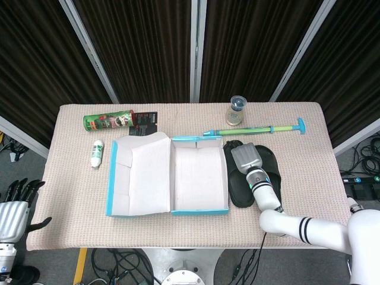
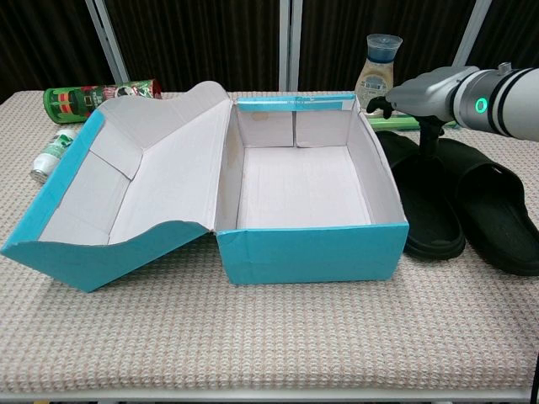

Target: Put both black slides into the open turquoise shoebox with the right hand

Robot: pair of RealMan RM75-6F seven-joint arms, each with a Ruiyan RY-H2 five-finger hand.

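Right hand [image 1: 247,158] over both black slides [image 1: 240,184], grip unclear (fingers hidden), turquoise shoebox [image 1: 199,177] open, holding nothing

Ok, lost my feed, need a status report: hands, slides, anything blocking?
Right hand over the slides, holding nothing. Left hand idle off the table edge. Both slides on the mat beside the shoebox, box open and empty. Nothing blocking.
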